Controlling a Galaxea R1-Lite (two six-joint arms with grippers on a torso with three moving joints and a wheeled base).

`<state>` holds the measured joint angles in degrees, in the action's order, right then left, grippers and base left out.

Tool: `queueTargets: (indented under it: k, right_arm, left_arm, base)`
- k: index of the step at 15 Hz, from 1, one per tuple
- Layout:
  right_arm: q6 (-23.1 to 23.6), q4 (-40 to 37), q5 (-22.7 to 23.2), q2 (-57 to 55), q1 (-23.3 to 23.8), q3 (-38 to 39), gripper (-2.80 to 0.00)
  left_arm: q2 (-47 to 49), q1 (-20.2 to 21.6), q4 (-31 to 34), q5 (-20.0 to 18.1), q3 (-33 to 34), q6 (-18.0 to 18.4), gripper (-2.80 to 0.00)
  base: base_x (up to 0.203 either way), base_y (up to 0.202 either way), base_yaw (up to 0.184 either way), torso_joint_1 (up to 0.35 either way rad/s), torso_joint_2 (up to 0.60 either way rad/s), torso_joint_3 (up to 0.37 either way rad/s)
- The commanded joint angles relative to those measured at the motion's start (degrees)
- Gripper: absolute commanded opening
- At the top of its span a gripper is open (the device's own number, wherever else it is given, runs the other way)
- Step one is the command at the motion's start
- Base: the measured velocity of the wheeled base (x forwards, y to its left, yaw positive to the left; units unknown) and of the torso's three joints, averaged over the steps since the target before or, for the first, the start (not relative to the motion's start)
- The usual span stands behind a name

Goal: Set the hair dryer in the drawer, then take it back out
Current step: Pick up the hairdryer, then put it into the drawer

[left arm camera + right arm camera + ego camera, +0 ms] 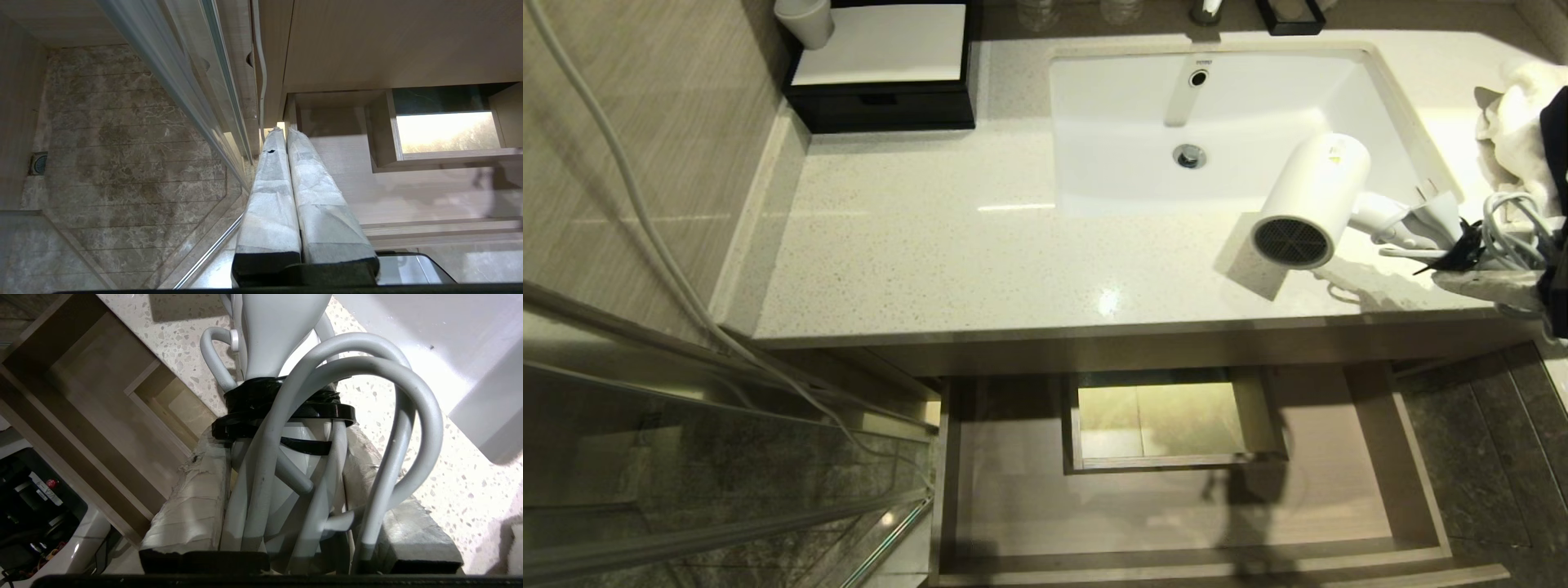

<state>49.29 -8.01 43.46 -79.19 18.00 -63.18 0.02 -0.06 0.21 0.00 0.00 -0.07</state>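
Both grippers: pale tape-wrapped fingers (269,204), worn/torn tape, black base; right arm prob. black.

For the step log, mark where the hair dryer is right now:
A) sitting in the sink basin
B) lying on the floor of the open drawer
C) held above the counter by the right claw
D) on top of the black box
C: the right claw grips the hair dryer by its cord-wrapped handle over the counter, while the open drawer holds nothing.

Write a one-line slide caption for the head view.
Right gripper holds the hair dryer by its handle above the countertop, with the open drawer below.
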Motion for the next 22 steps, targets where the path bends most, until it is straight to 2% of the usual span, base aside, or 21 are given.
queueTargets:
  k: [1, 5, 10, 13, 16, 18, 21, 22]
  right_arm:
    - [0.3, -1.8, 0.2, 2.1, 1.7, -1.1, -2.80]
    - [-0.4, -10.2, -3.6, 7.3, 4.9, -0.6, -2.80]
    - [-10.8, -11.5, -7.5, 13.7, 5.4, 1.8, -2.80]
    - [-13.2, -11.7, -10.6, 16.1, 5.4, 3.5, -2.80]
    - [-19.5, -11.5, -12.2, 18.5, 5.4, 4.7, -2.80]
    - [-22.0, -11.1, -12.8, 19.7, 5.6, 6.3, -2.80]
    - [-22.9, -10.9, -20.8, 22.7, 5.6, 9.0, -2.80]
    - [-22.9, -10.8, -21.2, 23.2, 5.6, 9.4, -2.80]
  left_arm:
    - [0.0, 0.0, 0.0, 0.0, 0.1, 0.0, -2.80]
    - [0.0, 0.0, 0.0, 0.0, 0.1, 0.0, -2.80]
    - [0.0, 0.0, 0.0, 0.0, 0.1, 0.0, -2.80]
    - [0.0, 0.0, 0.0, 0.0, 0.1, 0.0, -2.80]
    - [0.0, 0.0, 0.0, 0.0, 0.0, 0.0, -2.80]
    - [0.0, 0.0, 0.0, 0.0, 0.1, 0.0, -2.80]
    - [0.0, 0.0, 0.0, 0.0, 0.0, 0.0, -2.80]
    - [0.0, 0.0, 0.0, 0.0, 0.1, 0.0, -2.80]
  base:
    - [0.000, 0.000, 0.000, 0.000, 0.00, 0.000]
    - [0.000, 0.000, 0.000, 0.000, 0.00, 0.000]
    - [0.000, 0.000, 0.000, 0.000, 0.00, 0.000]
    - [0.000, 0.000, 0.000, 0.000, 0.00, 0.000]
    - [0.000, 0.000, 0.000, 0.000, 0.00, 0.000]
    - [0.000, 0.000, 0.000, 0.000, 0.00, 0.000]
    - [0.000, 0.000, 0.000, 0.000, 0.00, 0.000]
    - [0.000, 0.000, 0.000, 0.000, 0.00, 0.000]
